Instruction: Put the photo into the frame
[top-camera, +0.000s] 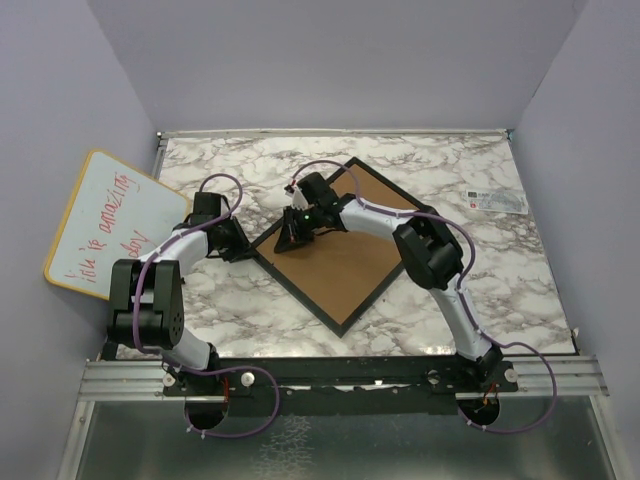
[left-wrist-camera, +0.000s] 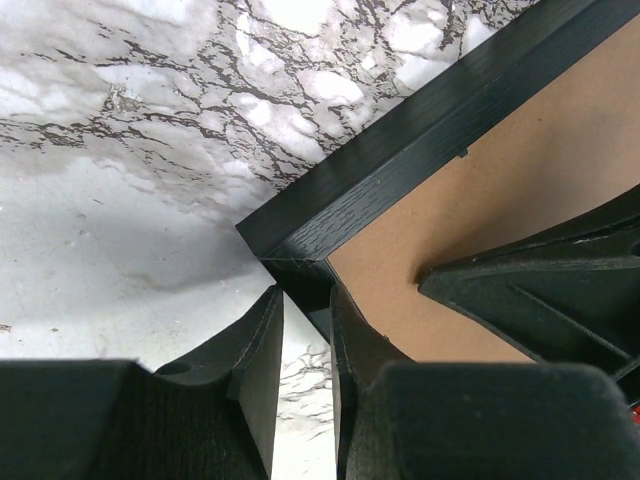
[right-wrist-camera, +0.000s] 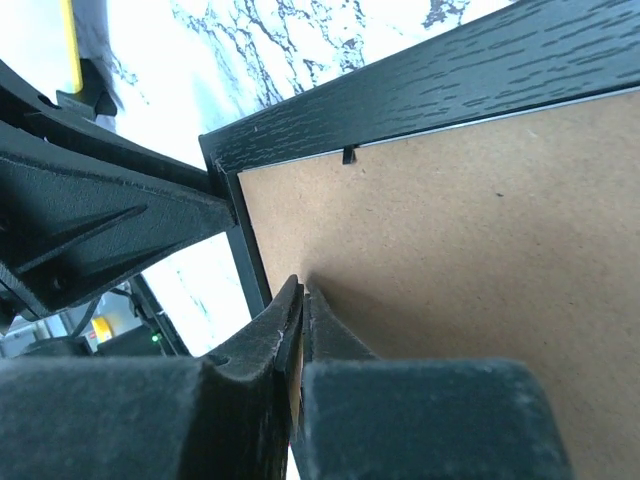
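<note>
Jaws of the left gripper (left-wrist-camera: 305, 300) are pinching the frame (left-wrist-camera: 400, 160) corner while the right gripper (right-wrist-camera: 300, 295), tips pressed together, is seating the backing board (right-wrist-camera: 470, 250), presumably over the unseen photo; locking the tab (right-wrist-camera: 348, 155) follows.

— Can we read any words here?
— Yes. On the whiteboard (top-camera: 112, 225) with the yellow rim we see red handwriting. We can make out "amazing". Under it is a word that ends in "day". The start of the top line is too squiggly for us.
— And the small white label (top-camera: 495, 199) lying on the table (top-camera: 500, 280)?
— It has tiny print on it, but we can't read it.
</note>
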